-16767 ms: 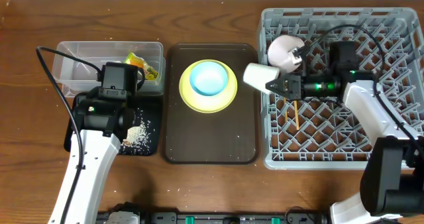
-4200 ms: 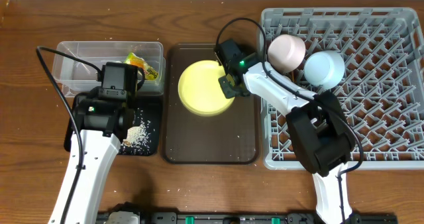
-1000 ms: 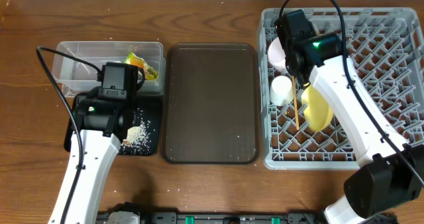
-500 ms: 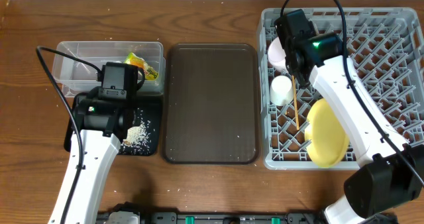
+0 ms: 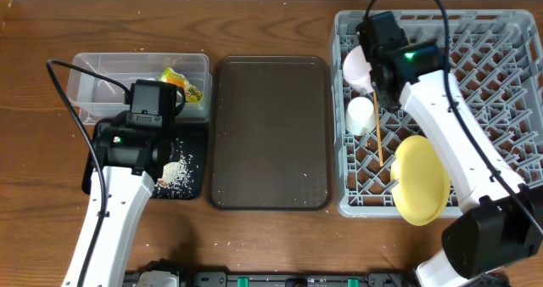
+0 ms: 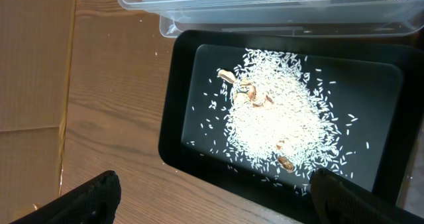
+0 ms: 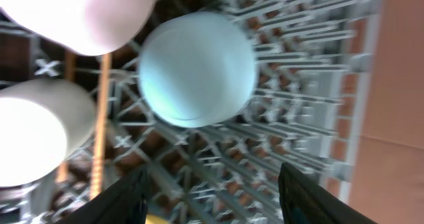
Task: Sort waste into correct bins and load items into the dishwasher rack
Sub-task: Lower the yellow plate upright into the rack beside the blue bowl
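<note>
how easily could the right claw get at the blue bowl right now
Probably easily: the open right claw hangs directly over the light blue bowl in the rack, nothing between them.

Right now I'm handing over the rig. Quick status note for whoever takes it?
Left gripper: open, empty, above the black tray, which holds the rice scraps.
Right gripper: open, empty, above the dishwasher rack.
Clear tub: snack wrapper inside; tissue not clearly visible.
In the rack: white bowl, blue bowl, white cup, chopsticks, yellow plate.
Left to do: the plate seems to overhang the rack's front rim, so it probably needs reseating. Confirm the tissue.
</note>
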Controlling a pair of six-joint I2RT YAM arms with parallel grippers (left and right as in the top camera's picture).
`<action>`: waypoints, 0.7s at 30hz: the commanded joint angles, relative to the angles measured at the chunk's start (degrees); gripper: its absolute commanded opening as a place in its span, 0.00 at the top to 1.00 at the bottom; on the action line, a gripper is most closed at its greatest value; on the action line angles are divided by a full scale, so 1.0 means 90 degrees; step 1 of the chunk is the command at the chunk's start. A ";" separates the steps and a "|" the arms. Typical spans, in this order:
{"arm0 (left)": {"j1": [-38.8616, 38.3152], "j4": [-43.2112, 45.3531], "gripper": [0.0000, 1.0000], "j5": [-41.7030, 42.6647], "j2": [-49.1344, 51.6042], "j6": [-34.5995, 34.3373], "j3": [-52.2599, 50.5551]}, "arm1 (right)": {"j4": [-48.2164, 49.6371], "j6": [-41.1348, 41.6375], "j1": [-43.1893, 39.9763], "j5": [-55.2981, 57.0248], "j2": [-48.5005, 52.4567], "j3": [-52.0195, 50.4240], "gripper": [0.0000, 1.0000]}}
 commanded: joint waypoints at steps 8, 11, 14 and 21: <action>0.0027 -0.0012 0.06 -0.0080 0.0007 0.0039 0.0058 | -0.0418 0.0272 -0.1365 -0.2803 -0.1302 0.0061 0.36; 0.0027 -0.0010 0.06 -0.0080 0.0007 0.0039 0.0058 | -0.0930 0.0576 -0.1613 -0.2803 -0.1613 0.0061 0.36; 0.0027 -0.0012 0.06 -0.0080 0.0007 0.0039 0.0058 | -0.1564 0.0908 -0.1744 -0.2803 -0.1829 0.0061 0.36; 0.0027 -0.0012 0.06 -0.0080 0.0007 0.0039 0.0058 | -0.3024 0.1736 -0.1717 -0.2795 -0.1858 -0.0253 0.34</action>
